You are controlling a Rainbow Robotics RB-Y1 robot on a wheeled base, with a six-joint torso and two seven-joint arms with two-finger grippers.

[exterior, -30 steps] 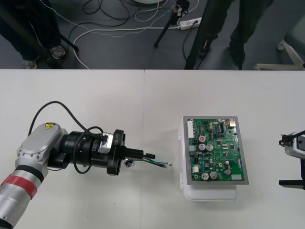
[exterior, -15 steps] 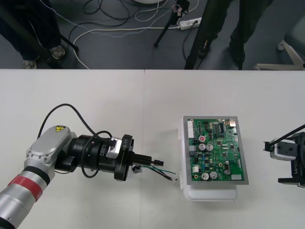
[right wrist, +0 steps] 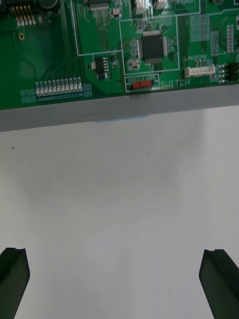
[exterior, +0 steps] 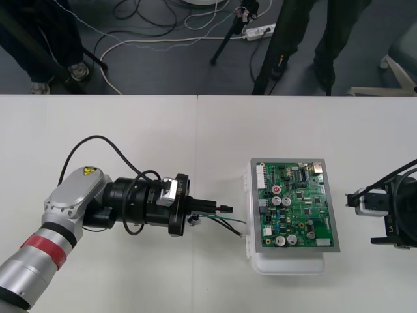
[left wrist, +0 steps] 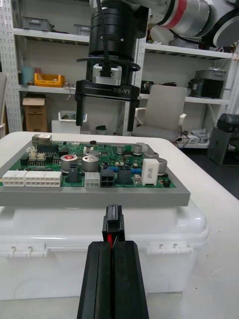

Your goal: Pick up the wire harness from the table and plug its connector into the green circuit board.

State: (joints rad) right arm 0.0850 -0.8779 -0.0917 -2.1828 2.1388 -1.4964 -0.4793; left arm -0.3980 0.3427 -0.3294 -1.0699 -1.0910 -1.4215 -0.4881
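Left gripper [exterior: 220,209] is lining the plug [left wrist: 112,228] up with the board [exterior: 293,205]

It's pinching the harness [exterior: 229,223] right behind the plug, I'd guess to keep it aiming level at the board's near edge. The plug isn't in yet. The left wrist view is showing that pinch properly, and the front view is showing it too. Right gripper [exterior: 384,222] is waiting near the board's other side, fingers spread wide.
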